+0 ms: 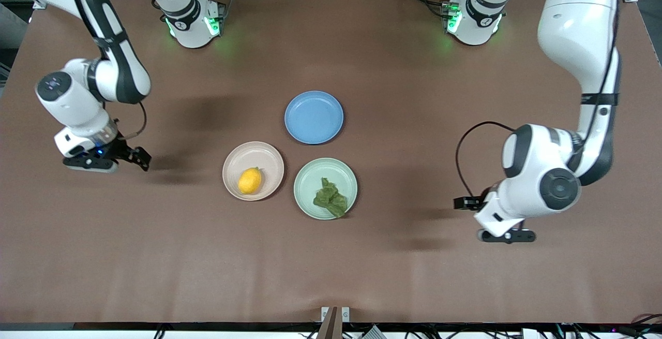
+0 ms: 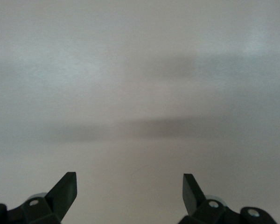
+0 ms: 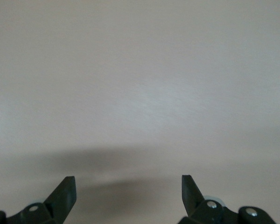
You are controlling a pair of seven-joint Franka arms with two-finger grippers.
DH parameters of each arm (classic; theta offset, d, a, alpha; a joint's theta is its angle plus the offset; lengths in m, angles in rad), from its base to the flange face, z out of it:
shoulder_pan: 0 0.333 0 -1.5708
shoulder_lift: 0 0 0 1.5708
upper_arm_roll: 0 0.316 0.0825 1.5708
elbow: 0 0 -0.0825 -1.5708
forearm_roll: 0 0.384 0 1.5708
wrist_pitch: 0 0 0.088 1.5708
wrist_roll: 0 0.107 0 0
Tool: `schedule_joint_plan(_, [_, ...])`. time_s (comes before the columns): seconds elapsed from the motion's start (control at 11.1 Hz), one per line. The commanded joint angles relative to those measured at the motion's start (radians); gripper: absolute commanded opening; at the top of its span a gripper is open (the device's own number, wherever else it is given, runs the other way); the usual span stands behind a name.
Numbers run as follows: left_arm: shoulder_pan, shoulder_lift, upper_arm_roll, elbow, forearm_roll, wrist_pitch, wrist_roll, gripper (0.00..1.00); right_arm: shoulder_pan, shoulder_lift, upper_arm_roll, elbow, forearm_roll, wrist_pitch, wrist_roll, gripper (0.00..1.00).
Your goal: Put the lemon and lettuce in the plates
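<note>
Brown table [image 1: 155, 256] | lemon [image 1: 250, 180], lettuce [image 1: 330, 197] plated, well apart from both released hands: left hand [image 2: 129, 192], right hand [image 3: 129, 192]

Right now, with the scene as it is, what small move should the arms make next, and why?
Probably none beyond waiting: the lemon lies in the beige-pink plate and the lettuce in the mint green plate. The left gripper and right gripper are open, holding nothing, each over bare table toward its own end.

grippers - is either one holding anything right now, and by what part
Nothing is held. The left gripper and right gripper are both open over bare table; the lemon and lettuce lie in their plates.
</note>
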Motion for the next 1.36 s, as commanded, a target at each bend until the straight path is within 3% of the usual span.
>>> schedule_joint_plan(0.0, [0.045, -0.049, -0.012, -0.025, 0.019, -0.044, 0.027, 1.0, -0.097, -0.163, 0.012, -0.061, -0.017, -0.16, -0.122, 1.0])
schedule_joint_plan(0.54, [0.089, -0.199, -0.002, -0.025, 0.02, -0.219, 0.073, 1.0, -0.087, -0.288, 0.021, 0.001, -0.014, -0.378, -0.076, 1.0])
schedule_joint_plan(0.72, [0.092, -0.268, -0.002, -0.024, 0.02, -0.292, 0.073, 1.0, -0.085, -0.303, 0.04, 0.128, -0.014, -0.555, -0.078, 1.0])
schedule_joint_plan(0.9, [0.1, -0.321, -0.004, -0.024, 0.02, -0.351, 0.074, 1.0, -0.087, -0.299, 0.046, 0.338, -0.013, -0.803, -0.078, 1.0])
schedule_joint_plan(1.27, [0.103, -0.436, -0.01, -0.024, 0.016, -0.476, 0.109, 1.0, -0.088, -0.297, 0.043, 0.504, -0.007, -0.939, -0.075, 1.0])
